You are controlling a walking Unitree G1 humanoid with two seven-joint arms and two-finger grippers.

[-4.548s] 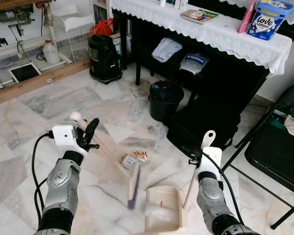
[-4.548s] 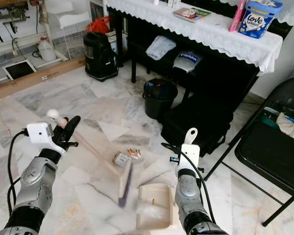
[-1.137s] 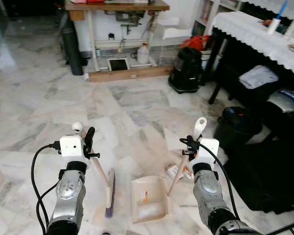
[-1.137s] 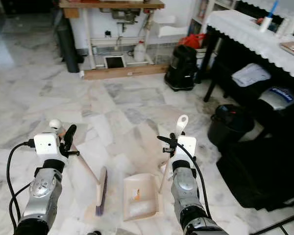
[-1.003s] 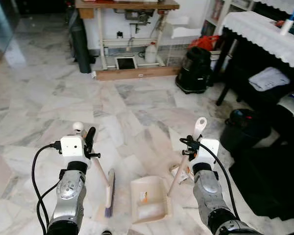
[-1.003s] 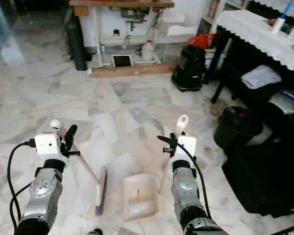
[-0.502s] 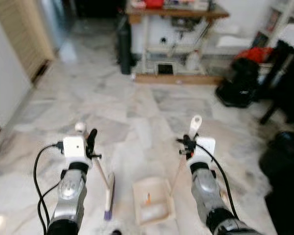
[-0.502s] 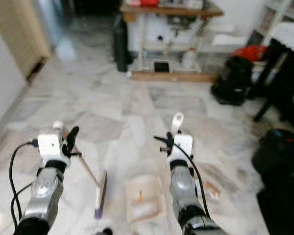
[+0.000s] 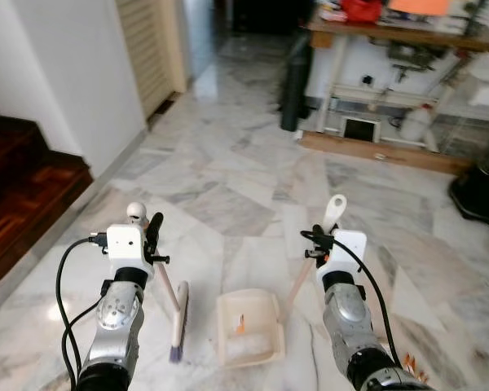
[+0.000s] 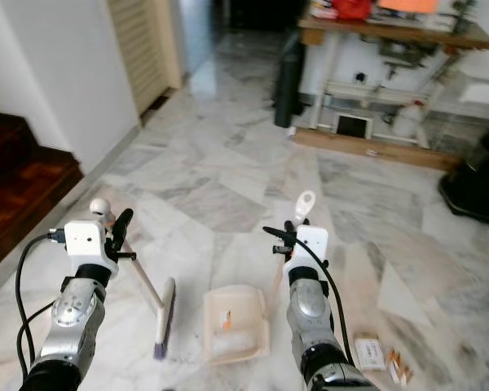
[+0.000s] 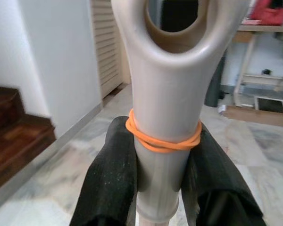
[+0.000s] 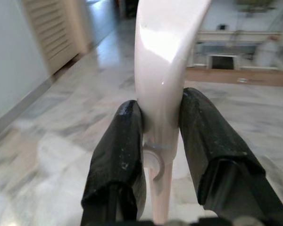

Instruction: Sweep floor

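While the left claw (image 11: 162, 186) grips the broom (image 9: 177, 314), the right claw (image 12: 162, 160) holds the dustpan (image 9: 246, 327).

dustpan (image 9: 246, 330) contents — too small to identify | litter (image 10: 380, 353) on floor — blurred, kind unclear

You have the dustpan (image 9: 246, 327) on the floor (image 9: 228, 204) straight ahead, between your two arms. The broom (image 9: 177, 314) lies just left of the dustpan, the litter (image 10: 379, 353) well to its right. Beyond the dustpan, at the back right, stands a workbench (image 9: 391, 32); a door (image 9: 151, 49) is far left of it, and a step (image 9: 24, 195) nearer on that side.
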